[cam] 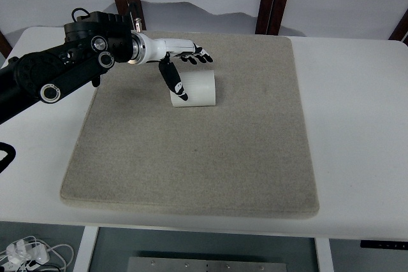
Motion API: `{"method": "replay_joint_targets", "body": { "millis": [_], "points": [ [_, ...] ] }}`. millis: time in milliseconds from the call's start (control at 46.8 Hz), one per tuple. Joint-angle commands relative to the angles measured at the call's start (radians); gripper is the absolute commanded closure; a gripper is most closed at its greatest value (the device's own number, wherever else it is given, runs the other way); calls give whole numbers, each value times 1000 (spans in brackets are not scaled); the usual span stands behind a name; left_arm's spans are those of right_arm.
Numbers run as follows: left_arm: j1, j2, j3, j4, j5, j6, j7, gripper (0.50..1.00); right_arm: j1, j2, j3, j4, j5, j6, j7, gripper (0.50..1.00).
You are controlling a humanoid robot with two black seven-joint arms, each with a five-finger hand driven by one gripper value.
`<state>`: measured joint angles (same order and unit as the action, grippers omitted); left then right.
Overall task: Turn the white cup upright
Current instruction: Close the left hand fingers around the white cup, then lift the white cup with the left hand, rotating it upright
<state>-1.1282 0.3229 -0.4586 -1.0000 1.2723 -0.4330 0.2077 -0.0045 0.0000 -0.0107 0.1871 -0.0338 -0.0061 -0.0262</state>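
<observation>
Grey mat [191,170] on white table [357,125], left hand [182,65] spread open over tipped white cup [197,88].

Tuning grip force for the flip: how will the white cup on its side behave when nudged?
Lying on its side, the white cup will probably roll. The coarse mat may damp that. It looks light, so the left hand could easily shove it away.

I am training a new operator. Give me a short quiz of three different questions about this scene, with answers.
1. True or false: the white cup stands upright.
2. Which robot hand is at the cup? A) left B) right
3. Fill in: the cup rests on the grey ____.

Key
1. False, it lies on its side.
2. A; its fingers are spread over the cup, thumb down at its left end, not closed on it.
3. mat, on the white table.
</observation>
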Motion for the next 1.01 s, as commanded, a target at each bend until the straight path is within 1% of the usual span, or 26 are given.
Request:
{"method": "replay_joint_targets", "body": {
  "millis": [0,364,428,492,599,642,663,749,770,813,898,941,984],
  "points": [
    [1,-11,15,12,-1,10,-1,516,0,0,0,0,0,0,0,548],
    [1,-53,47,49,1,34,1,516,0,0,0,0,0,0,0,548],
    [1,-53,49,49,1,34,1,521,0,0,0,0,0,0,0,548],
    [1,-53,49,50,4,34,1,540,0,0,0,0,0,0,0,548],
    [1,-53,51,49,2,43,2,598,0,0,0,0,0,0,0,548],
    [1,-53,51,49,4,45,2,613,0,0,0,0,0,0,0,548],
    [1,-53,52,50,4,46,2,630,0,0,0,0,0,0,0,548],
    [1,-51,52,50,2,46,2,666,0,0,0,0,0,0,0,548],
    [1,-51,54,52,4,46,2,686,0,0,0,0,0,0,0,548],
    [1,-51,54,52,2,46,2,739,0,0,0,0,0,0,0,548],
    [2,-50,54,54,2,46,1,870,0,0,0,0,0,0,0,548],
    [2,-50,54,54,2,48,1,917,0,0,0,0,0,0,0,548],
    [4,-50,54,52,2,48,1,949,0,0,0,0,0,0,0,548]
  ]
}}
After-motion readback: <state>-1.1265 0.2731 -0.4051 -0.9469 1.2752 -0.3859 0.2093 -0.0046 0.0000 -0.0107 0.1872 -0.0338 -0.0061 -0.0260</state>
